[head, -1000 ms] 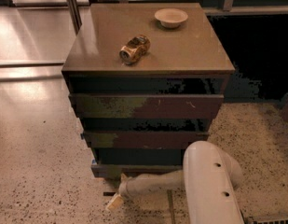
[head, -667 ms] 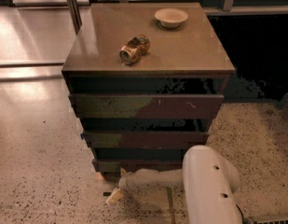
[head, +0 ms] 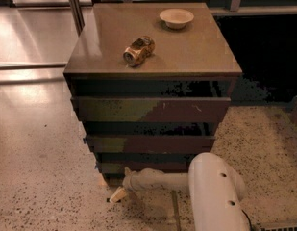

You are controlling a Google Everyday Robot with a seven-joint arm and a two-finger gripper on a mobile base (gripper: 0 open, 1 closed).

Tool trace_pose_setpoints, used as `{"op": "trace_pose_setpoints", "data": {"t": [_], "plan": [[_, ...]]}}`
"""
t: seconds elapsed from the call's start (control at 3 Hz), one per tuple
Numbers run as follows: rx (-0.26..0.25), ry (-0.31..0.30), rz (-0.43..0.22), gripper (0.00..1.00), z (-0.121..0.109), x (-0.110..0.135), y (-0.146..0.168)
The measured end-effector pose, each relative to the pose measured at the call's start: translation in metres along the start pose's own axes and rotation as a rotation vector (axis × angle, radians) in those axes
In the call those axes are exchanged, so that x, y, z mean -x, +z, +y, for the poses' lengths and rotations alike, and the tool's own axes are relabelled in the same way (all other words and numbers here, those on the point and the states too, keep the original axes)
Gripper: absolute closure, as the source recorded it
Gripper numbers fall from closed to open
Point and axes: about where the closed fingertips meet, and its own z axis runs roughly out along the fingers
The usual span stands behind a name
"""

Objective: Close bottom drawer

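The bottom drawer [head: 138,166] is the lowest and narrowest of three dark brown fronts on the cabinet. It still stands out a little in front of the cabinet body. My gripper [head: 117,194] is low near the floor, at the left end of this front, right in front of it. My white arm [head: 160,180] reaches to it from the lower right and hides part of the front's lower edge.
The middle drawer front [head: 150,143] and the wide top front [head: 150,109] are above it. A crushed can [head: 138,50] and a small white bowl [head: 176,18] sit on the cabinet top [head: 196,52]. Speckled floor [head: 42,177] lies to the left.
My gripper and arm have moved up the picture, toward the cabinet. The bottom drawer front has moved inward with them.
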Motion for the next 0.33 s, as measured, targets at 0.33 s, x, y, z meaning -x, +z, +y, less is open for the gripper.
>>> {"op": "trace_pose_setpoints", "data": {"t": [0.33], "plan": [[0.0, 0.0, 0.0, 0.0, 0.0, 0.0, 0.0]]}}
